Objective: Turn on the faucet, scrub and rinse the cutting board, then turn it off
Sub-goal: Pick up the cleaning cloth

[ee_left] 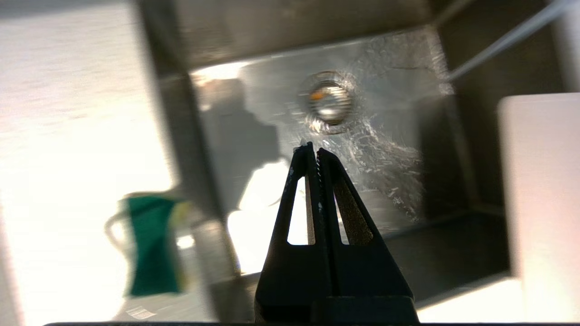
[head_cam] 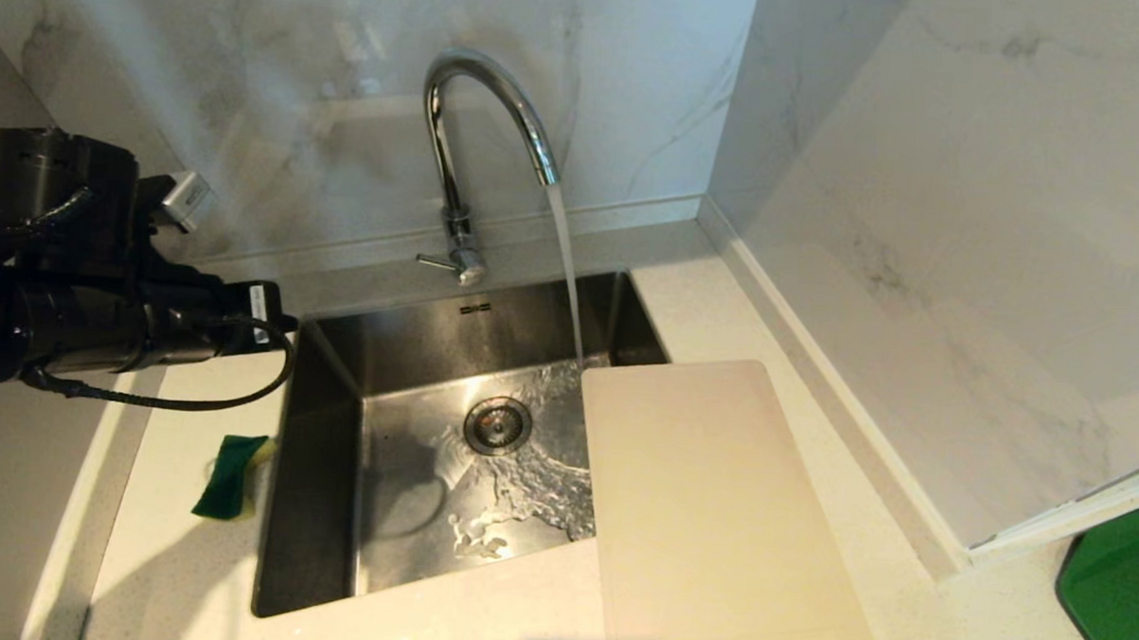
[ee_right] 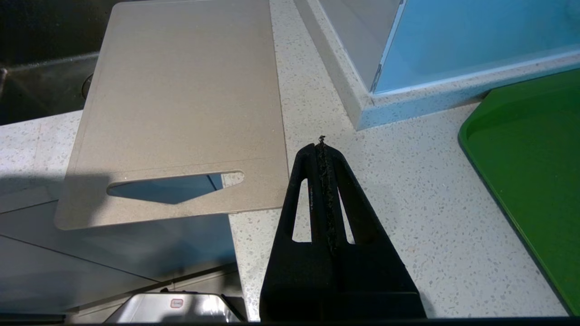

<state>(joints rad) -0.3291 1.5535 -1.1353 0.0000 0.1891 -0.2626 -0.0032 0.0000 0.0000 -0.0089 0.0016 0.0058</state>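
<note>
The chrome faucet [head_cam: 457, 155] stands behind the sink [head_cam: 313, 463] with water streaming from its spout onto the basin floor. The cream cutting board [head_cam: 705, 514] lies flat on the counter at the sink's right, its left edge overhanging the basin; its slot handle end [ee_right: 174, 188] shows in the right wrist view. My left gripper [ee_left: 312, 149] is shut and empty, hovering above the sink's left part. Only the left arm's black body [head_cam: 88, 265] shows at the left of the head view. My right gripper [ee_right: 321, 147] is shut, empty, over the counter beside the board's handle end.
A green-and-yellow sponge [head_cam: 232, 474] lies on the counter just left of the sink. A green tray [ee_right: 530, 172] sits at the far right. Marble walls close the back and the right side. The drain [head_cam: 497, 424] is in the wet basin floor.
</note>
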